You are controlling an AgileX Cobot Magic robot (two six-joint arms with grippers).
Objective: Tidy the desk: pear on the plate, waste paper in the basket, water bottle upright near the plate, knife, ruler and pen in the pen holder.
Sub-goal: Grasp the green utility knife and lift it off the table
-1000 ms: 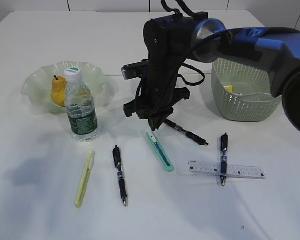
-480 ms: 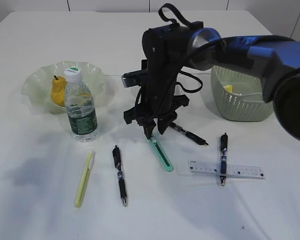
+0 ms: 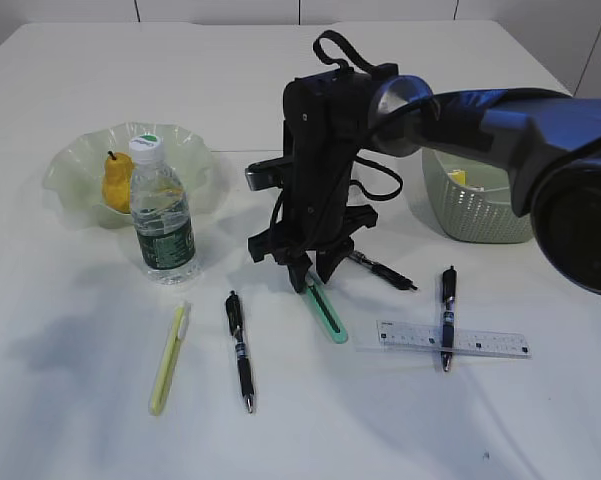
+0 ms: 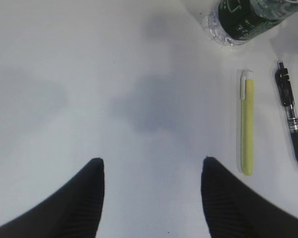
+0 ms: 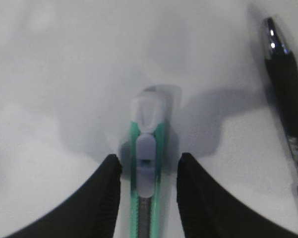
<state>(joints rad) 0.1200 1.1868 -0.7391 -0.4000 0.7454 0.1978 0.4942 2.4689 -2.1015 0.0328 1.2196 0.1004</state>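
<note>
A teal utility knife (image 3: 327, 312) lies on the white table. My right gripper (image 3: 310, 275) stands low over its far end, open, with one finger on either side of the knife's (image 5: 148, 163) slider and a small gap on both sides (image 5: 149, 161). The yellow pear (image 3: 117, 180) sits in the pale green plate (image 3: 195, 160), and the water bottle (image 3: 162, 215) stands upright just in front of it. A clear ruler (image 3: 480, 340) lies under a black pen (image 3: 447, 315). My left gripper (image 4: 151, 163) hangs open over bare table. No pen holder is in view.
Two more black pens (image 3: 240, 350) (image 3: 380, 268) and a yellow-green pen-shaped stick (image 3: 168, 358) lie on the table. The green basket (image 3: 480, 195) at the right holds a yellow scrap (image 3: 458, 177). The left wrist view shows the stick (image 4: 246, 129), a pen (image 4: 292, 124) and the bottle base (image 4: 248, 20).
My right gripper has gone from shut to open and come down to straddle the teal knife's end. The left gripper and the objects have not moved.
</note>
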